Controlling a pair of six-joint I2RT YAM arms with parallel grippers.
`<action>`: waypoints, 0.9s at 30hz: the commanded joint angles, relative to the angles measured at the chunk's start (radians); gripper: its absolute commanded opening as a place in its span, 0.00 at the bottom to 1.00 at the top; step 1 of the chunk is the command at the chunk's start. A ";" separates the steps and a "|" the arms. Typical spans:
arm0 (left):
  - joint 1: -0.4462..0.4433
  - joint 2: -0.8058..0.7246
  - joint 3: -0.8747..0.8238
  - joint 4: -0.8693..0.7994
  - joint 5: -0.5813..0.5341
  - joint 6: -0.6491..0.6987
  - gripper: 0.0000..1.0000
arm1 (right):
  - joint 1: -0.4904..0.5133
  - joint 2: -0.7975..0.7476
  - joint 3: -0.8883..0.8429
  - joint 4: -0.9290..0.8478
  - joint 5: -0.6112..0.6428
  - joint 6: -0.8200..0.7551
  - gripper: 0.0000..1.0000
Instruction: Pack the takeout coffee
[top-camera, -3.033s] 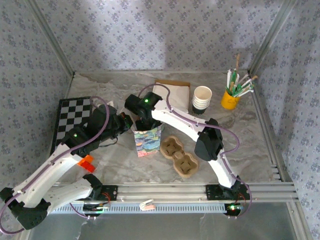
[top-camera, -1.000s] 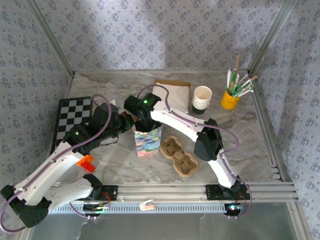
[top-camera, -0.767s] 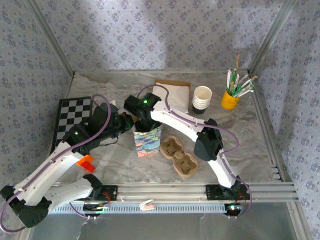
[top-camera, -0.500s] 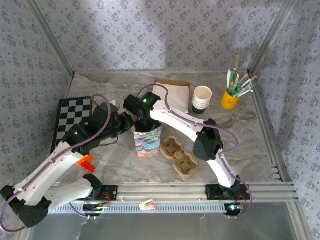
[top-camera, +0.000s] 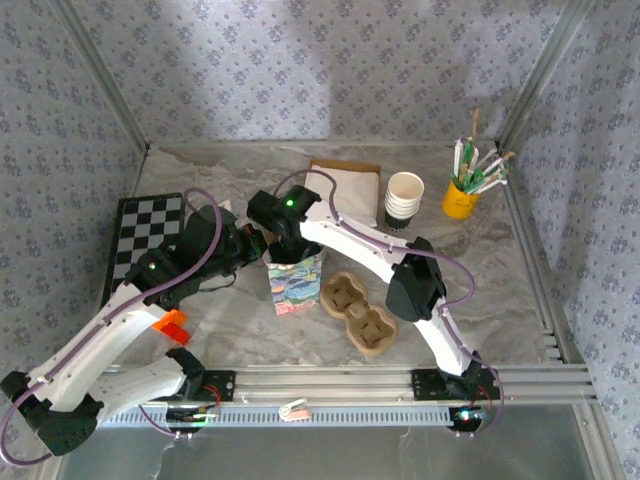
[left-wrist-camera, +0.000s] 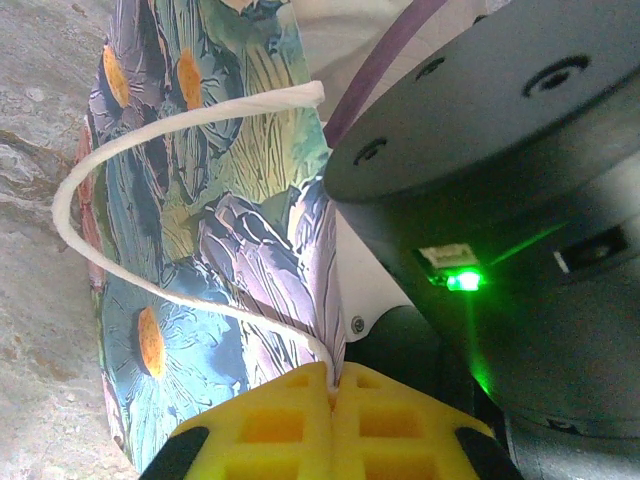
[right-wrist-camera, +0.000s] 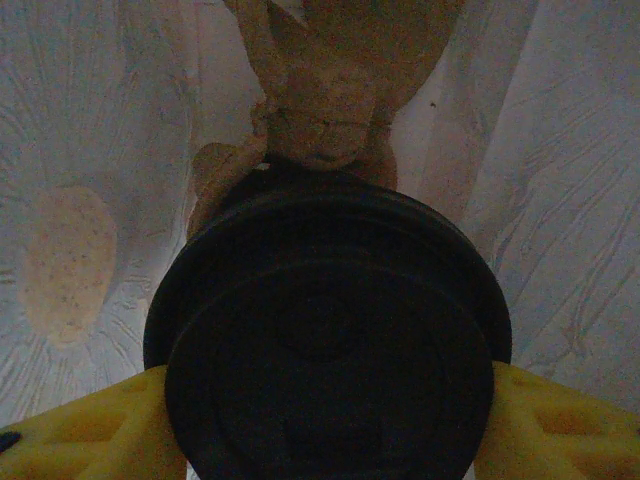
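Note:
The takeout coffee (right-wrist-camera: 328, 340) shows its round black lid from above, and my right gripper (right-wrist-camera: 328, 405) is shut on it, with a yellow finger (right-wrist-camera: 95, 430) on each side. It hangs inside the flowered paper bag (top-camera: 297, 280), between the bag's pale inner walls. Under it lies a brown cardboard piece (right-wrist-camera: 325, 95). My left gripper (left-wrist-camera: 337, 385) is shut on the bag's rim (left-wrist-camera: 325, 300), by the white rope handle (left-wrist-camera: 120, 180). From above, the right gripper (top-camera: 288, 240) is at the bag's mouth and the left gripper (top-camera: 262, 245) is beside it.
A brown two-hollow cup tray (top-camera: 358, 312) lies right of the bag. Behind are a stack of lidless cups (top-camera: 403, 200), a yellow pot of straws (top-camera: 462, 195) and flat paper sheets (top-camera: 345, 185). A checkered board (top-camera: 145, 235) lies at the left.

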 joint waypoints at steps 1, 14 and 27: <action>0.008 -0.005 0.011 -0.032 0.006 0.021 0.00 | 0.014 0.086 -0.085 0.081 -0.017 -0.001 0.52; 0.006 -0.017 0.036 -0.056 0.038 -0.001 0.11 | 0.014 0.112 -0.180 0.144 0.012 0.041 0.52; 0.008 -0.007 -0.006 -0.027 0.022 -0.007 0.03 | 0.012 0.117 -0.126 0.085 0.031 0.035 0.59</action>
